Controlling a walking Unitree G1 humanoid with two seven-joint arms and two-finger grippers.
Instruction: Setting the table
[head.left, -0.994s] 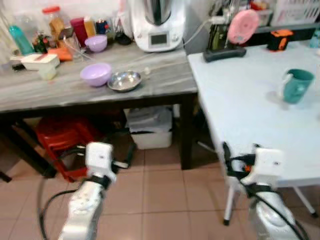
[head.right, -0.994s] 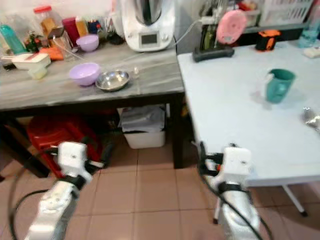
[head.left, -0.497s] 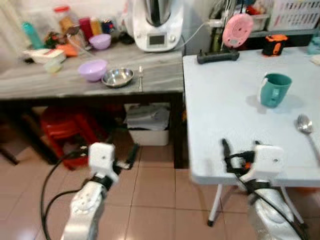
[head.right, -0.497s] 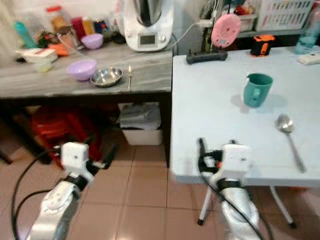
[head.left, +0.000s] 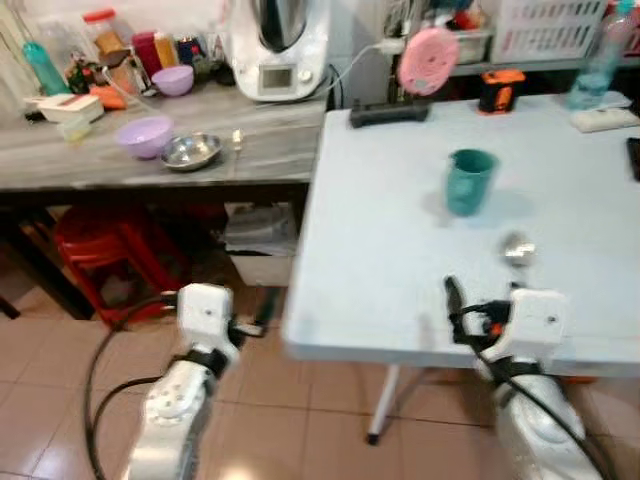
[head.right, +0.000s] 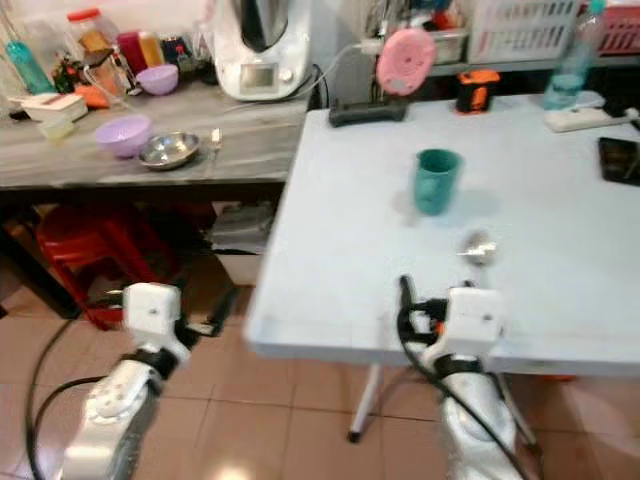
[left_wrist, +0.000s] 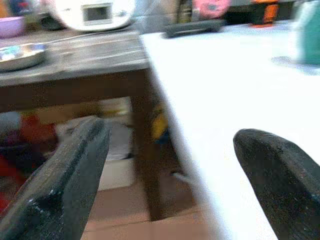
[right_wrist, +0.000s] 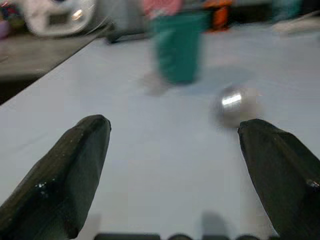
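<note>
A teal mug (head.left: 468, 181) stands upright in the middle of the white table (head.left: 380, 250), and a metal spoon (head.left: 516, 250) lies just in front of it. On the grey counter (head.left: 60, 165) to the left sit a purple bowl (head.left: 144, 135) and a steel bowl (head.left: 190, 150). My right gripper (right_wrist: 172, 150) is open at the table's near edge, facing the mug (right_wrist: 178, 47) and spoon (right_wrist: 232, 102), with nothing between its fingers. My left gripper (left_wrist: 170, 165) is open and empty, low beside the table's left corner.
A white kitchen appliance (head.left: 275, 45), jars and a smaller purple bowl (head.left: 172, 80) stand at the counter's back. A red stool (head.left: 100, 250) and a white bin (head.left: 258, 240) sit under the counter. A power strip (head.left: 385, 113), an orange tool (head.left: 500, 90) and a bottle (head.left: 595, 65) line the table's far side.
The whole view has swung right, so the white table now fills the middle and the counter sits further left. Both grippers stay open and empty.
</note>
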